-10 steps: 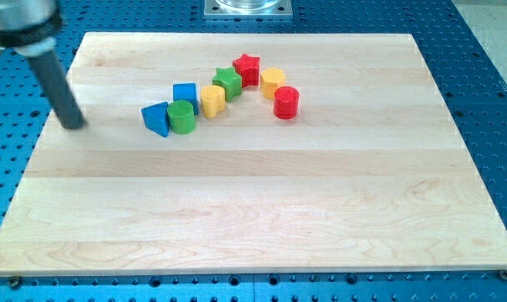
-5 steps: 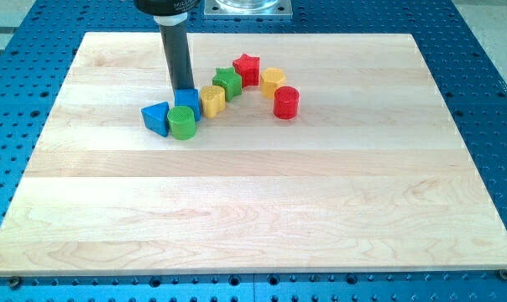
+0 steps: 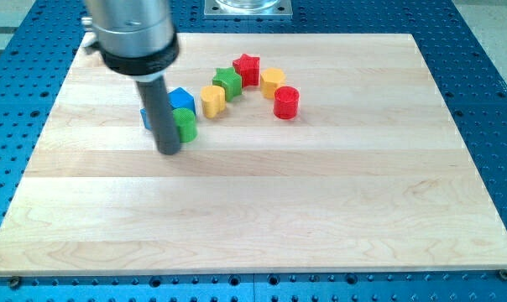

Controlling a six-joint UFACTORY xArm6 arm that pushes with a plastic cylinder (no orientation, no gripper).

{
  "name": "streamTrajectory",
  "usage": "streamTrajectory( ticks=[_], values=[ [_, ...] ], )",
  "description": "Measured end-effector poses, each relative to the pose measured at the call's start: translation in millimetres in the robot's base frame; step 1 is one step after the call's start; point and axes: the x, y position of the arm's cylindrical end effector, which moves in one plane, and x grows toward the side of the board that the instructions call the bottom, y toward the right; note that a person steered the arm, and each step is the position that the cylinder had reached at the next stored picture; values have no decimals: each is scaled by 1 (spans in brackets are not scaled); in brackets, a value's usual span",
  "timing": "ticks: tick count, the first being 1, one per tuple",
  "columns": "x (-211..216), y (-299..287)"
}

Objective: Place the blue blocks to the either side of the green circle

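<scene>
Two blue blocks beside the green circle (image 3: 185,124), blue cube (image 3: 181,99) touching its top, other blue block (image 3: 144,116) mostly hidden behind the rod, shape unclear, my tip (image 3: 169,152) at the circle's lower left, holding nothing, wooden board (image 3: 321,218) beneath.

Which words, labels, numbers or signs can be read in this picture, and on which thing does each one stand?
None: no text, number or sign can be read.
The dark collar above the rod shows no legible marking.
The wooden board is plain, and so are the blocks, such as the red star and the green circle.
My tip rests just at the view's bottom-left of the green circle and carries no label.
</scene>
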Motion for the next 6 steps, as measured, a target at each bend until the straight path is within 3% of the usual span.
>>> streamTrajectory(
  ticks=[1,6],
  values=[
    [-2,37],
    [-69,-10]
  ],
)
